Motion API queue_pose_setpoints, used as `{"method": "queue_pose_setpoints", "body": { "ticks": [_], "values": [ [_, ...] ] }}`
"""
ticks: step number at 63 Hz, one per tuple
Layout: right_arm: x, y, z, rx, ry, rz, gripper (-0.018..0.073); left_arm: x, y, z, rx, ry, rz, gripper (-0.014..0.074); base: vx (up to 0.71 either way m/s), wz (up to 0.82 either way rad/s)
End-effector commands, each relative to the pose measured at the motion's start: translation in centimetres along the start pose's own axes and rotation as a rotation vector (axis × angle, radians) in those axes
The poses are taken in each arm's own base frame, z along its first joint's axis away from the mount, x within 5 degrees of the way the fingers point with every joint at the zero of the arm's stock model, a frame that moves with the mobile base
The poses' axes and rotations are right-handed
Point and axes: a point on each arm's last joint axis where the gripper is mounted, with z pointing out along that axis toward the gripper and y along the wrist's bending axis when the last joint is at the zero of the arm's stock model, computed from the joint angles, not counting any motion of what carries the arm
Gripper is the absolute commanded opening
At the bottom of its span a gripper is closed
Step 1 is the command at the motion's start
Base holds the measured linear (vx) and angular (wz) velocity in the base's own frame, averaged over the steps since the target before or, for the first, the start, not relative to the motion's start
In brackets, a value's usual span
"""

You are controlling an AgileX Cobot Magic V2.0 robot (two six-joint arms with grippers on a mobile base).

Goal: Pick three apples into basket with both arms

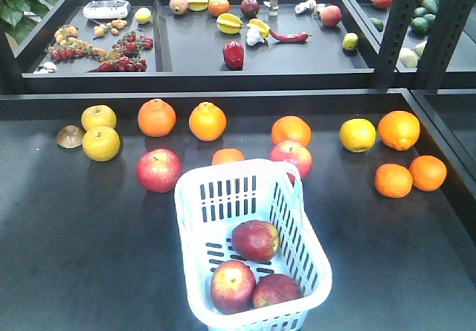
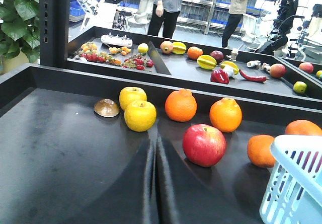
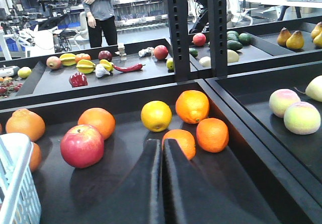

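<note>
Black fingers of your left gripper (image 2: 155, 183) press together, empty, over bare tabletop (image 1: 82, 256); your right gripper (image 3: 162, 183) likewise closed, nothing held. Three apples (image 1: 255, 239) lie in the basket (image 1: 195, 197) at the near table edge. Two more red apples (image 1: 158, 170) sit behind it, left and right, among oranges (image 1: 157, 117).

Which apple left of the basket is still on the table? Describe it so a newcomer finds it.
Start at the white basket on the near black table. Just off its far-left corner sits one red apple, alone on the bare surface. Unlike the oranges behind it and the yellow fruits to its left, it is glossy red with pale streaks.
</note>
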Motion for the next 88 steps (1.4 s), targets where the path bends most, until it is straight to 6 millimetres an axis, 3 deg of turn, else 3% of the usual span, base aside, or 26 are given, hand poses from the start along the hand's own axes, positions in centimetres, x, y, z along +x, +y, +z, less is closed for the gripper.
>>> {"method": "queue_pose_setpoints", "body": {
  "ticks": [1, 36, 88],
  "values": [
    [-0.31, 0.04, -0.03, -0.006, -0.079, 0.004, -0.0005, -1.6, -0.37, -0.32, 0.031, -0.115, -0.002, -0.0006, 0.0, 0.0],
    [0.06, 0.53, -0.03, -0.097, -0.034, 0.029, -0.0005, -1.6, -0.37, -0.32, 0.031, -0.115, -0.002, -0.0006, 0.0, 0.0],
    [0.29, 0.51, -0.03, -0.095, -0.006, 0.028, -0.0005, -1.6, -0.37, -0.32, 0.031, -0.115, -0.002, -0.0006, 0.0, 0.0]
  ]
}}
